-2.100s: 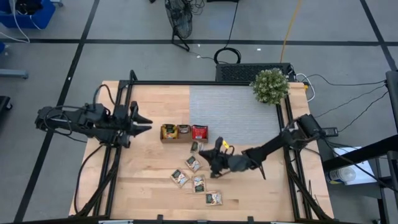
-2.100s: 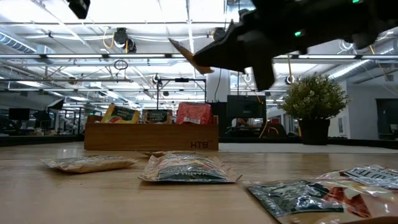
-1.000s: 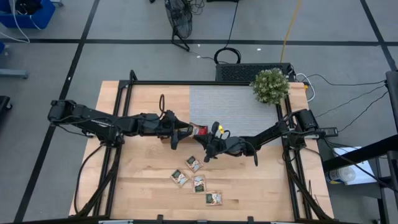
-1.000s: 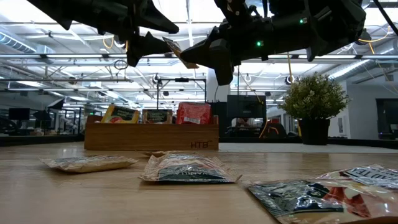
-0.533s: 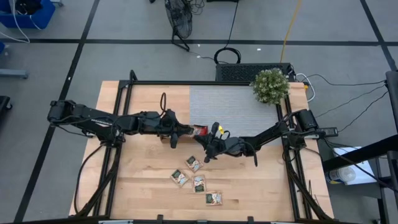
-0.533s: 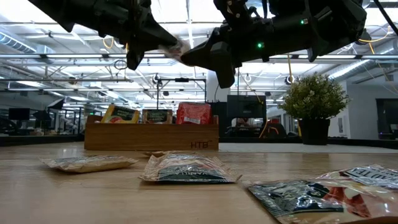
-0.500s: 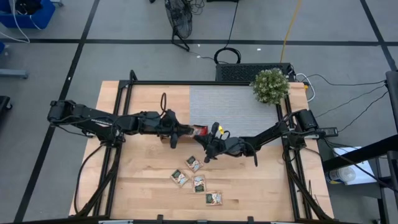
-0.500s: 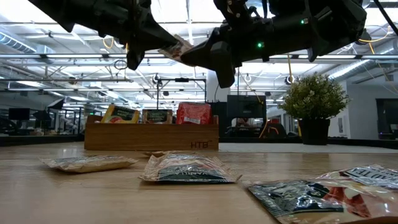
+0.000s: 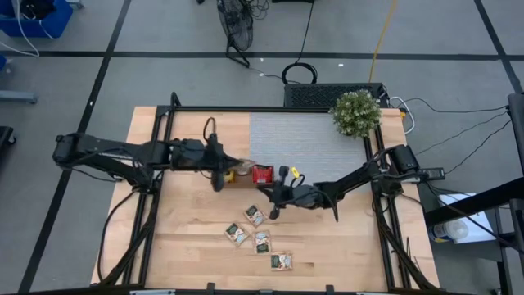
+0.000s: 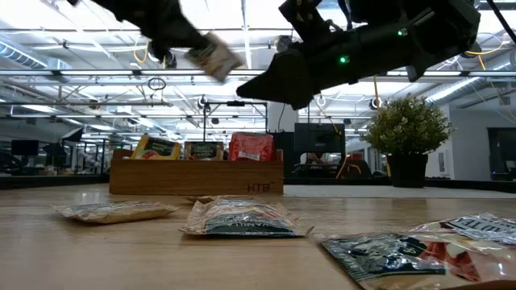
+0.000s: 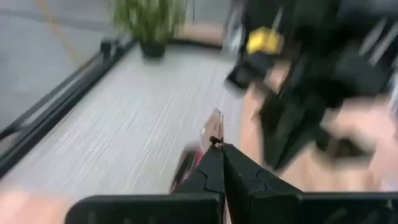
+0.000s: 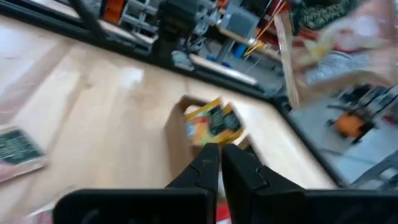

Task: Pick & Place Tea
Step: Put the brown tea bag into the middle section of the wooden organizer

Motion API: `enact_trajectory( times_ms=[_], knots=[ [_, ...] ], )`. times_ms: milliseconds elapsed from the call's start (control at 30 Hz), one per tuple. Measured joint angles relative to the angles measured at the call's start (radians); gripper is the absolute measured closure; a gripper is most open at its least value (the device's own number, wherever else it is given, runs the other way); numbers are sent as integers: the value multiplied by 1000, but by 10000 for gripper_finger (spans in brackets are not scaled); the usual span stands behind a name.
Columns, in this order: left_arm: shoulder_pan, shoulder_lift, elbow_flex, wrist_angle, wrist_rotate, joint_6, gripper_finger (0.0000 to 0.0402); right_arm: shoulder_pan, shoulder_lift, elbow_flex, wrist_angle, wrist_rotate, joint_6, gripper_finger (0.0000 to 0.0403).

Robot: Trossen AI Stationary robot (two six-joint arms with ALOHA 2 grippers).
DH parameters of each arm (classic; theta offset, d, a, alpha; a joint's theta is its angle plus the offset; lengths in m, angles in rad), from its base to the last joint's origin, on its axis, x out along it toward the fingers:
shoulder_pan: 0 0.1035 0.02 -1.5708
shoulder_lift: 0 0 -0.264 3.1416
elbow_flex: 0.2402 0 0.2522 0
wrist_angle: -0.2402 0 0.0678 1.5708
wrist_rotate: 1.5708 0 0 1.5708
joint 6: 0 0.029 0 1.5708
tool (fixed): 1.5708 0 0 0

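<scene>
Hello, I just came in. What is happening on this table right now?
Two dark robot arms are sorting small flat tea sachets into a long brown wooden tray. The left gripper is shut on one sachet and holds it in the air above the tray. The right gripper is shut and empty, close by over the table. The tray already holds yellow, brown and red sachets. Four green-and-white sachets lie loose on the wooden table, not yet picked.
</scene>
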Motion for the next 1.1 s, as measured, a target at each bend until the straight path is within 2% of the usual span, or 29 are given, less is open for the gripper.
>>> enact_trajectory(
  times_ms=[100,233,400,633,900,1100],
  knots=[
    [0,16,119,-276,-9,53,400,18,-1,0,-51,-2,63,387],
    [2,111,252,-487,-2,88,400,41,-25,0,-143,0,95,385],
    [3,263,335,-565,58,186,400,51,-89,-1,-265,-2,176,388],
    [9,441,367,-624,23,319,401,51,-122,-1,-346,-2,207,387],
    [34,494,368,-594,6,449,401,51,-122,-1,-357,-2,208,389],
    [69,522,367,-591,4,458,401,51,-122,-1,-361,-2,208,389]
  ],
)
